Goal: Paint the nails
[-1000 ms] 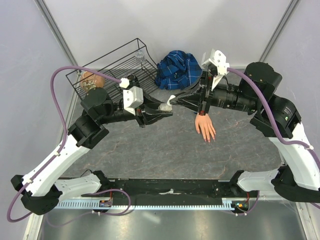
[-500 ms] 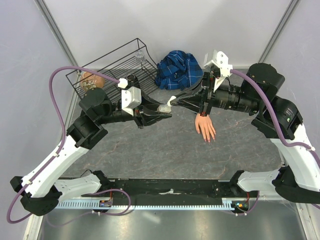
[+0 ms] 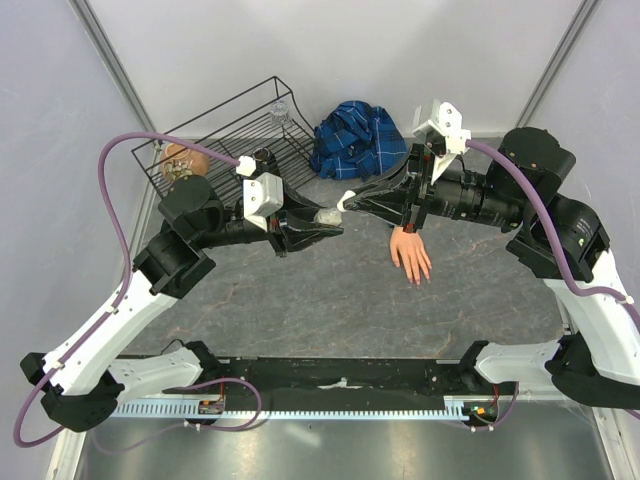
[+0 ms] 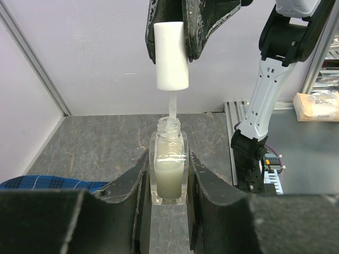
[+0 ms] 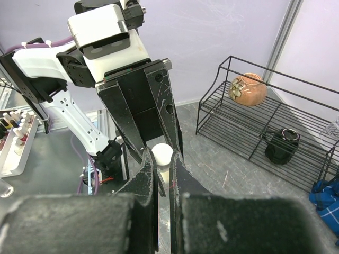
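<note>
A small flesh-coloured mannequin hand (image 3: 410, 255) lies palm down on the table, its pinkish nails (image 3: 419, 279) pointing toward the near edge. Its wrist is hidden under my right arm. My left gripper (image 3: 330, 217) (image 4: 168, 182) is shut on a clear bottle (image 4: 169, 169) of whitish polish, held upright above the table. My right gripper (image 3: 350, 200) (image 5: 163, 159) is shut on the white cap (image 4: 171, 55) (image 5: 162, 154). The cap is raised off the bottle, and its thin brush stem (image 4: 171, 108) still reaches into the open neck. Both grippers meet left of the hand.
A black wire rack (image 3: 225, 130) (image 5: 265, 121) stands at the back left, holding a brown pot (image 3: 180, 160) (image 5: 248, 90) and a black object (image 3: 262, 158) (image 5: 282, 145). A blue plaid cloth (image 3: 357, 137) lies bunched at the back centre.
My right gripper has lifted slightly with the cap, drawing it up off the bottle. The left gripper and the bottle have stayed put.
</note>
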Robot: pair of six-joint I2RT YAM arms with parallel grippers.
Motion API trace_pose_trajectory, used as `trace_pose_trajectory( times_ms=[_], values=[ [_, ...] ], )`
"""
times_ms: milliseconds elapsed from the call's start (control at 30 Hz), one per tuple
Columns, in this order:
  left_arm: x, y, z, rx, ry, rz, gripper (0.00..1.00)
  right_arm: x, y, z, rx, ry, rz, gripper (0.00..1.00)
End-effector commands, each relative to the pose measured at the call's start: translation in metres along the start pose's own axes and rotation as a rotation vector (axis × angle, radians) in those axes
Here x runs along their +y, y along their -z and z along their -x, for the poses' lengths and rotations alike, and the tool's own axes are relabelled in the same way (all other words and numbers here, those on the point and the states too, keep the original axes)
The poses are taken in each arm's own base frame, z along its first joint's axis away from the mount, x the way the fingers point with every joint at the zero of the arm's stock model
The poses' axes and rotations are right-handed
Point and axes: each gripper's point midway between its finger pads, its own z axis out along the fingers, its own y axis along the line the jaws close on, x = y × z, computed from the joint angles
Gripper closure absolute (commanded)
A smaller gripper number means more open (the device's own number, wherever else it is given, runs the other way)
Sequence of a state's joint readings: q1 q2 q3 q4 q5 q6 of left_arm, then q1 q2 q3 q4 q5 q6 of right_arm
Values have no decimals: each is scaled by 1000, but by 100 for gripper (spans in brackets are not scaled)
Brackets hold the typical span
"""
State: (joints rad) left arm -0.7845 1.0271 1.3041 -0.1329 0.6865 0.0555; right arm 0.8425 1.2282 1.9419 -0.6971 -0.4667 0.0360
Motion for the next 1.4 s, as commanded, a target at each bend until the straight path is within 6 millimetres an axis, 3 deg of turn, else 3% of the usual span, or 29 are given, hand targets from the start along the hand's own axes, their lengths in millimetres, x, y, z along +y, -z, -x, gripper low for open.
trace_pose_trajectory(
  times_ms=[0, 767, 933, 1000, 1033, 1133, 1167, 1200, 1233, 1367],
  values=[
    [0, 6, 18, -43, -20, 20, 98, 3, 9, 15, -39, 34, -9, 100],
    [5, 9, 15, -28, -22, 53, 98, -5, 21, 24, -69, 36, -95, 100],
    [20, 12, 12, -21, -33, 147, 98, -31, 41, 27, -96, 3, -289, 100],
    [36, 18, 12, -18, -50, 245, 98, -43, 51, 18, -90, -26, -377, 100],
    [41, 20, 12, -15, -57, 280, 98, -61, 60, 12, -91, -71, -500, 100],
    [61, 31, 18, -19, -90, 406, 98, -86, 76, -21, -54, -169, -690, 100],
    [63, 32, 21, -22, -102, 418, 98, -94, 74, -46, -1, -195, -731, 100],
    [65, 33, 27, -33, -113, 428, 98, -95, 80, -56, 5, -212, -758, 100],
    [67, 35, 29, -36, -116, 442, 98, -103, 81, -81, 52, -239, -814, 100],
    [71, 36, 38, -59, -87, 471, 98, -113, 91, -146, 206, -308, -933, 100]
  ],
)
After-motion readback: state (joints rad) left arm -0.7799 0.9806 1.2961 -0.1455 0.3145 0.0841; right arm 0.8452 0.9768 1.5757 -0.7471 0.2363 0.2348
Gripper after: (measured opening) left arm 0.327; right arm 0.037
